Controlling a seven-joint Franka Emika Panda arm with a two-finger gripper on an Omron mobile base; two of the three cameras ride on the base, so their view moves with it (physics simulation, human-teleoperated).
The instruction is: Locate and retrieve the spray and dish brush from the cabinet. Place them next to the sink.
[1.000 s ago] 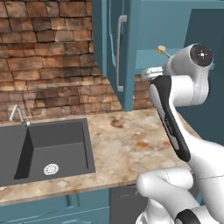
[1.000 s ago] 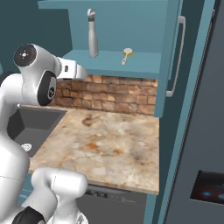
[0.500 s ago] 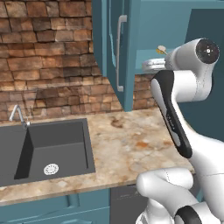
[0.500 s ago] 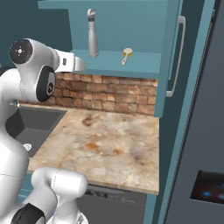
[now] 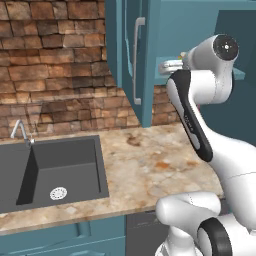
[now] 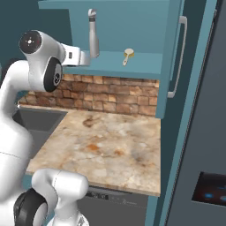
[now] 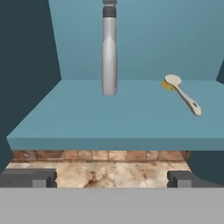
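The spray (image 7: 109, 52) stands upright toward the left back of the open cabinet's teal shelf (image 7: 118, 124); from the right base it shows as the spray (image 6: 93, 37). The dish brush (image 7: 181, 94) lies to its right, yellow head toward the back, also seen as the dish brush (image 6: 127, 56). My gripper (image 7: 107, 179) is open and holds nothing. It hangs level with the shelf's front edge, short of the bottle. From the sides the gripper (image 6: 89, 58) (image 5: 164, 65) sits just outside the cabinet (image 6: 132, 68). The sink (image 5: 55, 167) lies low at the left.
The cabinet door (image 6: 174, 57) stands swung open to the right with its grey bar handle. Another door with a bar handle (image 5: 137, 60) hangs left of the hand. A speckled stone counter (image 6: 110, 145) runs below, with a brick wall behind and a chrome faucet (image 5: 20, 131) at the sink.
The arm has lifted and the hand has risen and moved in toward the cabinet shelf. The jaws stay wide apart. The spray and dish brush have not moved.
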